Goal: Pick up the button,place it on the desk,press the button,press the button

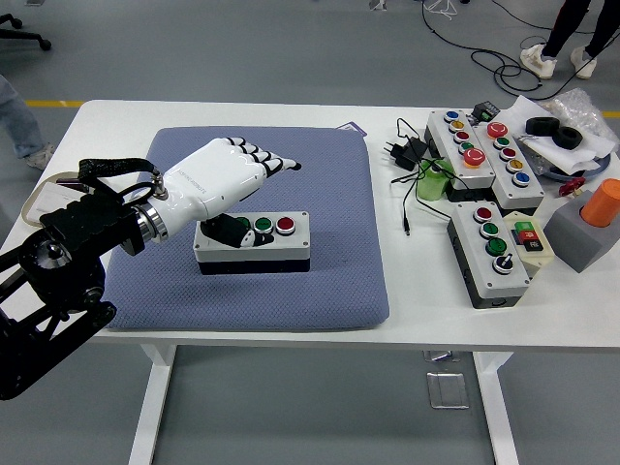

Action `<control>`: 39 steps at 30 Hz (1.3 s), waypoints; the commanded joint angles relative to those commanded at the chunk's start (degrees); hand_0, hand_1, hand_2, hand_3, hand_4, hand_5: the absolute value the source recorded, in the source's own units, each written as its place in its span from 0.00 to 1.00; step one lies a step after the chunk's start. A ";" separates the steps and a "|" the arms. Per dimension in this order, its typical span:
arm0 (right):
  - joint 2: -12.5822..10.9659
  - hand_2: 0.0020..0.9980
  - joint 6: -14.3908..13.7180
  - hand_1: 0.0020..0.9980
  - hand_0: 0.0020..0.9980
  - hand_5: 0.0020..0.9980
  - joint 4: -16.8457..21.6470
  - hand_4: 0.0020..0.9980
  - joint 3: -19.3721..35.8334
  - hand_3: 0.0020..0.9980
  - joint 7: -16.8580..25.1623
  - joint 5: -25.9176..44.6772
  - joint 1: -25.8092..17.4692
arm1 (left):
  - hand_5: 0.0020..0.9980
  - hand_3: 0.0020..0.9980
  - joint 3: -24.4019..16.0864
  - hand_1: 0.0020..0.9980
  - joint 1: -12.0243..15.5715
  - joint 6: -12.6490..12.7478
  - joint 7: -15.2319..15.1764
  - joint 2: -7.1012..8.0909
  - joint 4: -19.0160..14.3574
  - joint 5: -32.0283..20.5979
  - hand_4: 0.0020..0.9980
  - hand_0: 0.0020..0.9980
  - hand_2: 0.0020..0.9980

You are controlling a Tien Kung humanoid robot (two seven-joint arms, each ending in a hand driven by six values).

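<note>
On the blue-grey foam mat (320, 281), near its middle: a grey three-button control box (254, 242) with a black base, lying flat, long side across the view; green (263, 225) and red (285, 224) round buttons showing on top, the left end hidden. Directly above that left end, the white left hand (218, 179) on its black arm, fingers (263, 158) partly curled and loosely together, holding nothing, thumb tucked down over the box top; contact impossible to judge. Under the mat, a white table (426, 300); at its right, more button boxes (489, 254), black cables (407, 155), an orange cylinder (603, 201) on a grey block. Beyond, grey floor, a person's legs at top right
</note>
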 joint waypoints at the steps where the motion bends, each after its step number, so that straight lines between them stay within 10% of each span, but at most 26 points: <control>1: 0.00 0.54 -0.01 0.48 0.63 0.02 0.00 0.28 0.06 0.58 -0.03 -0.09 0.02 | 0.13 0.87 0.05 0.23 0.02 -1.86 0.55 0.04 -0.08 0.00 0.75 0.16 0.23; 3: 0.03 0.54 -0.01 0.48 0.63 0.02 0.00 0.28 0.14 0.58 -0.07 -0.18 0.07 | 0.13 0.87 0.28 0.23 0.06 -4.64 2.01 0.02 -0.19 0.00 0.75 0.16 0.23; 4: 0.05 0.54 -0.01 0.48 0.63 0.02 0.00 0.28 0.18 0.58 -0.08 -0.22 0.10 | 0.00 0.85 0.40 0.05 0.08 -6.14 3.18 -0.01 -0.23 0.00 0.41 0.07 0.09; 10: 0.06 0.54 0.00 0.48 0.63 0.02 0.00 0.28 0.02 0.58 -0.04 -0.11 0.40 | 0.00 0.84 0.26 0.00 -0.08 -10.76 8.08 -0.38 0.50 0.00 0.32 0.04 0.04; 39: 0.05 0.54 -0.10 0.48 0.63 0.02 0.00 0.28 0.20 0.58 -0.22 -0.66 0.68 | 0.00 0.82 3.29 0.00 -1.64 -12.94 7.86 -0.89 0.89 0.00 0.34 0.04 0.03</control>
